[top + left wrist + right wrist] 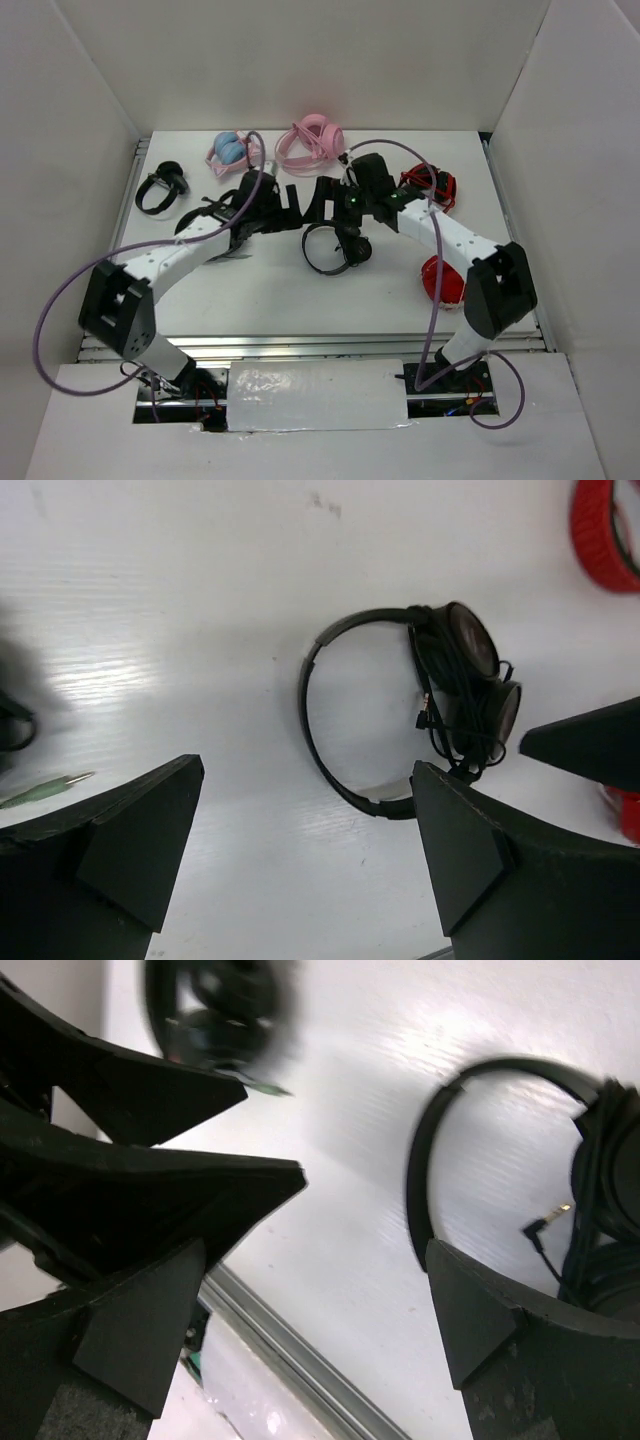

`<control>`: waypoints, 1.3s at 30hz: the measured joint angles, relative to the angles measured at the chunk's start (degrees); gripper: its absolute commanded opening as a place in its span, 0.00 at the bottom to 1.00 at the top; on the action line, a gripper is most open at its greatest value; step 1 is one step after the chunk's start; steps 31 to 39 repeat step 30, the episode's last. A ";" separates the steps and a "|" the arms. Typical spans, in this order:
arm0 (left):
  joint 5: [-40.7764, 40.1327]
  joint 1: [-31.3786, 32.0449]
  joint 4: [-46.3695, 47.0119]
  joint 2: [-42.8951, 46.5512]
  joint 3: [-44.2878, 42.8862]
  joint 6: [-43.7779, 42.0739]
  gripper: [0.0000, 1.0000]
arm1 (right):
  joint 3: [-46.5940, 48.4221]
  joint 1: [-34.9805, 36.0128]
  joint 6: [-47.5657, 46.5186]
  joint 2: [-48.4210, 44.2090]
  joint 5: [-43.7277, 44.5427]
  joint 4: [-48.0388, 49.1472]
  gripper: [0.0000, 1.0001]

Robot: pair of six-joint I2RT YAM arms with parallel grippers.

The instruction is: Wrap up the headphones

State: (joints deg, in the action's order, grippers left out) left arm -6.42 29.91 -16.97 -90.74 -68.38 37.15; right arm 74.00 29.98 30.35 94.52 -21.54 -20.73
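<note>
The slim black headphones [332,250] lie flat on the white table [260,290] at its middle. Their thin headband [312,705] curves left, and the long black cable is bundled around the two stacked earcups [475,665], with its gold plug [562,1208] sticking out. My left gripper [288,205] hovers open above them with nothing between its fingers, and the headband shows just past its right finger [470,850]. My right gripper [322,203] is open too, tip to tip with the left one. In the right wrist view the headband [418,1175] runs behind its right finger [480,1320].
At the back lie a pink pair [310,142] and a blue-and-pink pair [232,151]. A black pair [160,187] sits far left. Red headphones lie at the right [436,183] and near the right arm [441,281]. The metal table edge [290,1355] runs below.
</note>
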 measured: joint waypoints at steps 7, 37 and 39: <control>-5.35 -9.44 -1.79 21.27 10.40 0.74 0.99 | -8.83 -6.01 1.03 -16.50 1.01 5.40 1.00; -16.17 -26.40 -17.90 38.71 18.03 11.28 0.99 | -30.51 -19.76 4.22 -60.37 41.16 -10.29 1.00; -16.17 -26.40 -17.90 38.71 18.03 11.28 0.99 | -30.51 -19.76 4.22 -60.37 41.16 -10.29 1.00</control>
